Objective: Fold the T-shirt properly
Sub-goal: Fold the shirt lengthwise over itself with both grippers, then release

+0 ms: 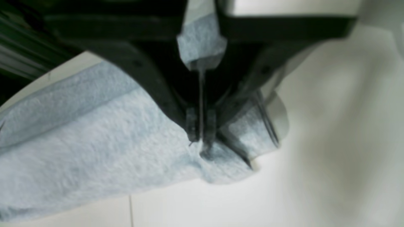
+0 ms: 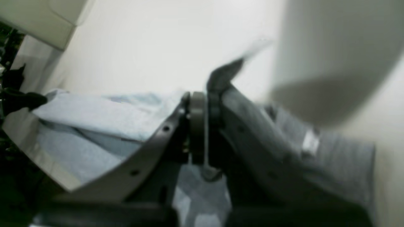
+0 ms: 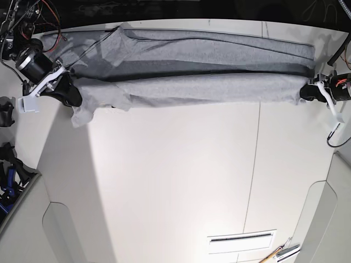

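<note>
The grey T-shirt (image 3: 208,85) lies stretched in a long band across the far part of the white table, folded lengthwise with a raised front fold. At the shirt's right end in the base view, my left gripper (image 3: 303,92) is shut on the cloth edge. The left wrist view shows its fingertips (image 1: 202,138) pinching the T-shirt (image 1: 94,135) just above the table. My right gripper (image 3: 74,90) holds the left end. In the right wrist view that gripper (image 2: 202,126) is closed, with the T-shirt (image 2: 94,116) clamped between its pads. No lettering shows.
The white table (image 3: 175,181) has a seam (image 3: 255,164) running front to back and a slot (image 3: 241,241) near the front. Cables (image 3: 33,13) hang at the back left. Dark gear (image 3: 11,170) sits off the left edge.
</note>
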You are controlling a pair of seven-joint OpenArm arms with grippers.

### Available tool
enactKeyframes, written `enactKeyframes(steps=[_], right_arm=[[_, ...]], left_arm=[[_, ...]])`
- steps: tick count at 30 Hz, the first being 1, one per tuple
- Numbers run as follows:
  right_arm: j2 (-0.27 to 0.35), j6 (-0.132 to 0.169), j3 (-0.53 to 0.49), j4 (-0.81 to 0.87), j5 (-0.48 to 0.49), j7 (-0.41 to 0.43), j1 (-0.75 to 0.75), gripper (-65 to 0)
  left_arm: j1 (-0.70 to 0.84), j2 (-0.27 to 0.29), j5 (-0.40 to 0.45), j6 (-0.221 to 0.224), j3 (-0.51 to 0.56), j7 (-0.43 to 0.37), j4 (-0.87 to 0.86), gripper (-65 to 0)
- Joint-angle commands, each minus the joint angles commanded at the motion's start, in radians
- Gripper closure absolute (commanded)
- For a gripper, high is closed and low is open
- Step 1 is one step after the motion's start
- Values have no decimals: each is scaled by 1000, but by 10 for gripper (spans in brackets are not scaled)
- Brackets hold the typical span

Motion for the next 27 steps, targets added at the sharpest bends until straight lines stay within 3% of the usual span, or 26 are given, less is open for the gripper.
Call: enactKeyframes(steps=[5, 8, 9, 11, 12, 13, 16, 21, 24, 27], right_arm=[[-5, 0, 7, -16, -20, 3, -83, 0], [-5, -5, 7, -68, -69, 22, -79, 0], [-5, -5, 7, -85, -68, 29, -77, -43], [-5, -5, 7, -105, -68, 31, -74, -237], [-5, -5, 7, -105, -68, 31, -73, -297], [-4, -5, 8, -105, -68, 29, -71, -312], [-5, -5, 31, -95, -29, -1, -46, -312], [-5, -4, 178, -61, 19, -42, -18, -310], [-5, -4, 234, -61, 33, -46, -17, -310], [-5, -4, 243, -61, 124, -113, -17, -281]], left_arm=[[46, 1, 0, 0, 0, -2, 0, 0], [52, 2, 0, 0, 0, -24, 0, -110], [52, 2, 0, 0, 0, -29, 0, -155], [52, 2, -1, 0, 0, -34, 0, -224], [51, 5, 0, 0, 0, -35, 0, -244], [51, 8, 0, 0, 0, -35, 0, -252], [51, 12, 0, 0, 0, -26, 0, -254], [49, 12, -7, 0, -76, 11, 2, -254], [49, 13, -63, 0, -148, 21, 2, -254], [49, 13, -130, 0, -192, 77, 3, -254]])
